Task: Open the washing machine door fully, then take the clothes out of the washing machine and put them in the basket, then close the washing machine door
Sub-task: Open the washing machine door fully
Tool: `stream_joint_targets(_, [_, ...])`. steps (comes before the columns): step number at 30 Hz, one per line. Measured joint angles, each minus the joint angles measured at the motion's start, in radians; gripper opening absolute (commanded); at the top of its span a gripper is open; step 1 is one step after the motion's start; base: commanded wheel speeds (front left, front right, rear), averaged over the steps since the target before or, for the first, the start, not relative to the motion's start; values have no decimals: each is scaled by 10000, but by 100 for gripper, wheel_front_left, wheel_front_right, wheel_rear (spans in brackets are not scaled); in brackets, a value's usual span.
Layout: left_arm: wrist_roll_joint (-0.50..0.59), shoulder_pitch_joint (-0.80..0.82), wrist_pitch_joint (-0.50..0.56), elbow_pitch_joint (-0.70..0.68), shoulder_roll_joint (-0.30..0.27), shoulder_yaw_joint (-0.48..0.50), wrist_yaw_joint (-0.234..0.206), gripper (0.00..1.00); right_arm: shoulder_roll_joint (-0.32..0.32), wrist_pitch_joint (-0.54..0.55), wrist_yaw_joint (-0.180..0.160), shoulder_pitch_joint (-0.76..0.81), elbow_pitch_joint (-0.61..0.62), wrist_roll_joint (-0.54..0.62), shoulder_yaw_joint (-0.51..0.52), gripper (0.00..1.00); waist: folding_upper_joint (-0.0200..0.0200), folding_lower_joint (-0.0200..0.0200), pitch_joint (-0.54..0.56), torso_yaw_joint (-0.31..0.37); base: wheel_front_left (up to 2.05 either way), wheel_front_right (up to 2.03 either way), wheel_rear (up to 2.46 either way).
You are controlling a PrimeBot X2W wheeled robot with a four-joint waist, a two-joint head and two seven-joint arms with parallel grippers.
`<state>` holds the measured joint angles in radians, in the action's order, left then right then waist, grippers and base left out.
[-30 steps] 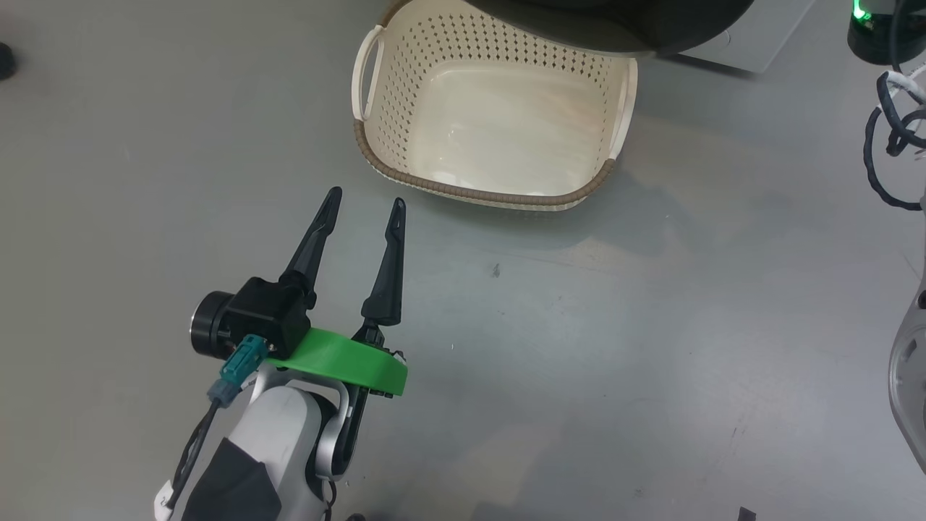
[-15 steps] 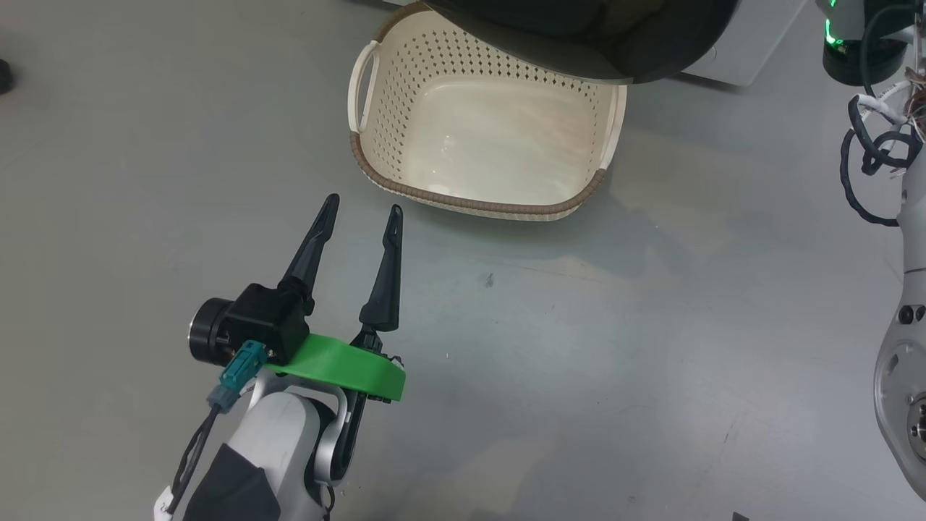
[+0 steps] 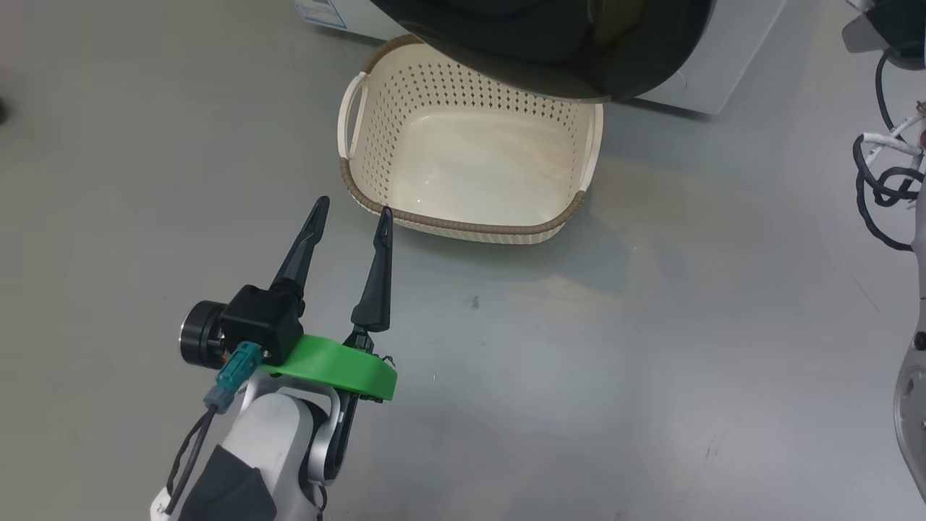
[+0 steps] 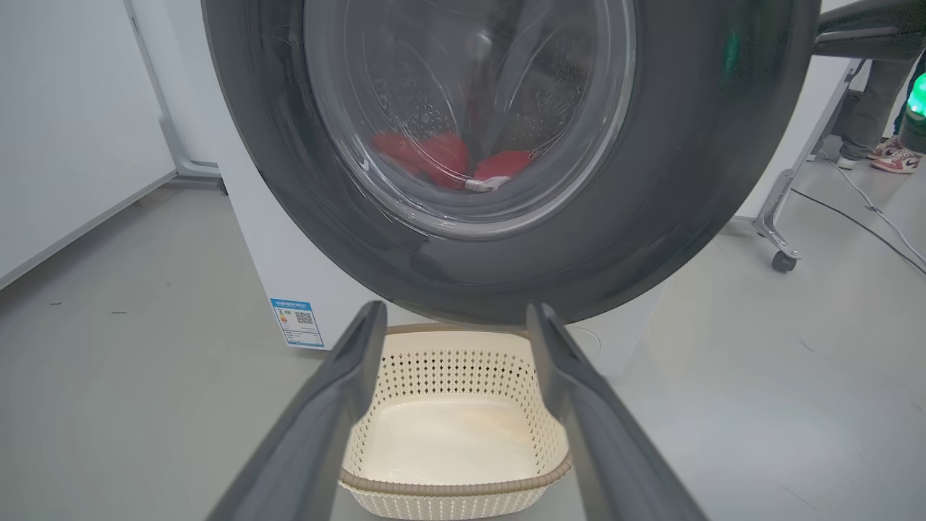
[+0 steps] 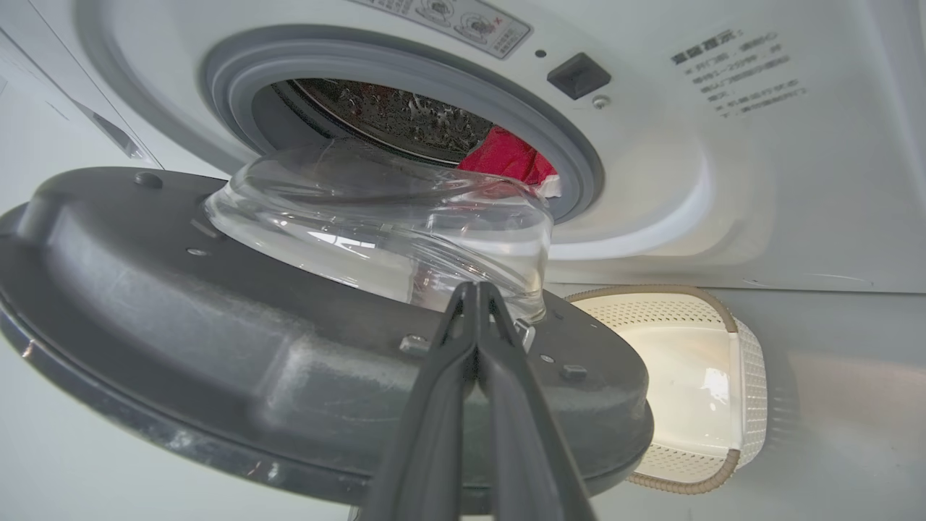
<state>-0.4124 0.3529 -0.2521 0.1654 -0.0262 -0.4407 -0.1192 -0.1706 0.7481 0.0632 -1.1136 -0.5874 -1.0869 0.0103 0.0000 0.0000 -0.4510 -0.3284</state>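
Door stood part-open from the washing machine, hanging over the far edge of the empty basket on the floor. In the last second our head camera tipped up and showed more door; the things themselves stayed put. Our left gripper hovered near the basket, jaws wide and empty. Our right gripper, jaws pressed together on nothing, pointed at the door's inner face. Clothes lay in the drum, so we judged the opening unfinished.

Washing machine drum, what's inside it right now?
Red clothes lie in the steel drum, near its opening. The partly open door covers much of the drum, so how many pieces are there cannot be told.
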Motion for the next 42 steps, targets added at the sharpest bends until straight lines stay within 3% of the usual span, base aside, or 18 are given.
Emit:
stream_joint_targets(3, [46, -26, 0, 73, -2, 125, 0, 100, -236, -485, 500, 277, 123, 566, -293, 0, 0, 0, 212, 101, 0, 0, 0])
stream_joint_targets(5, [125, -70, 0, 140, -6, 199, 0, 100, -368, -844, 591, 466, 251, 993, -537, 0, 0, 0, 363, 180, 0, 0, 0])
stream_joint_targets(15, [362, -385, 0, 295, -17, 892, 0, 100, -1170, -3277, 675, 1693, 1446, 3091, -1912, 0, 0, 0, 1189, 710, 0, 0, 0])
stream_joint_targets(23, [548, -686, 0, 320, -23, 1452, 0, 100, -1444, -5110, 665, 3030, 2681, 3779, -3185, 0, 0, 0, 1756, 1292, 0, 0, 0])
stream_joint_targets(31, [548, -980, 0, 255, -33, 1377, 0, 100, -1877, -6870, 665, 4503, 3181, 4399, -3235, 0, 0, -1, 2176, 1804, 0, 0, 0])
stream_joint_targets(40, [591, -1113, 0, 157, -50, 1452, 0, 100, -1638, -8562, 665, 6186, 3266, 4849, -3116, 0, 0, 0, 2299, 2095, 0, 0, 0])
stream_joint_targets(41, [629, -1127, 0, 132, -52, 1494, 0, 100, -1601, -8675, 663, 6309, 3283, 4913, -3162, 13, 0, -1, 2293, 2117, 0, 0, 0])
stream_joint_targets(42, [635, -1127, 0, 121, -59, 1498, 0, 100, -1578, -8880, 627, 6415, 3294, 5049, -3175, 62, 0, 0, 2283, 2143, 0, 0, 0])
